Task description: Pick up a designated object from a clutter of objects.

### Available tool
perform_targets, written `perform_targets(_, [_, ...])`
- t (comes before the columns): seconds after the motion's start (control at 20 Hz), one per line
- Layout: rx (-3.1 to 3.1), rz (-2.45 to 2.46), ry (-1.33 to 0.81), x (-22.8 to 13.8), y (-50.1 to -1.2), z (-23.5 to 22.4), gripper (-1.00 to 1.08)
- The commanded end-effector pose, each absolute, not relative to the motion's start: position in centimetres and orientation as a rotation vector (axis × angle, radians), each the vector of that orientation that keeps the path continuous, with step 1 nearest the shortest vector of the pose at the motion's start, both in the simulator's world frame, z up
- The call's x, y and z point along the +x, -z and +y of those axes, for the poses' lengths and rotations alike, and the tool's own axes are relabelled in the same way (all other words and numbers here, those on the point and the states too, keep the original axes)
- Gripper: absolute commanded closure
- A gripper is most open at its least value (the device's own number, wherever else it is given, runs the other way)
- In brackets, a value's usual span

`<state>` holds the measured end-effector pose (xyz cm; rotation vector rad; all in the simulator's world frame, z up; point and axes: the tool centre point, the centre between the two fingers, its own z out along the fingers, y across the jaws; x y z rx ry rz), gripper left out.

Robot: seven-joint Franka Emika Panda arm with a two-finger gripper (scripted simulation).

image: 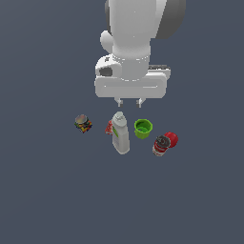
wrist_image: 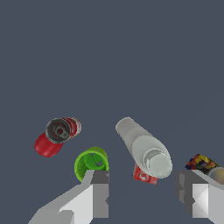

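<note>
While the gripper [image: 129, 102] hangs wide open and empty, the green cup [image: 143, 128] stands just right of the bottle [image: 120, 133].

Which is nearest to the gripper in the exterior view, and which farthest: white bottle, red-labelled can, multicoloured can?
Gripper above.
1. White bottle, just below the fingertips.
2. and 3. Multicoloured can, exterior view's left, and red-labelled can, exterior view's right: too close to call.

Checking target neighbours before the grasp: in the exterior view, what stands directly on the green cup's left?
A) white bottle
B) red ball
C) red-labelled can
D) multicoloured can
A: the white bottle stands just on the exterior view's left of the green cup, between it and the multicoloured can.
</note>
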<state>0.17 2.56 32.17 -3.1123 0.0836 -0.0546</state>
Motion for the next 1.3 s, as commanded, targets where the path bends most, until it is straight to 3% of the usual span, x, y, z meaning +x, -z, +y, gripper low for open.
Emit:
perform_targets(0.0, [-3.111,0.131,0.053,0.0,-31.4,2.8,-0.2])
perform_targets(1.25, [-2.983,0.912,0.039,-5.0,-19.3,7.0,-0.2])
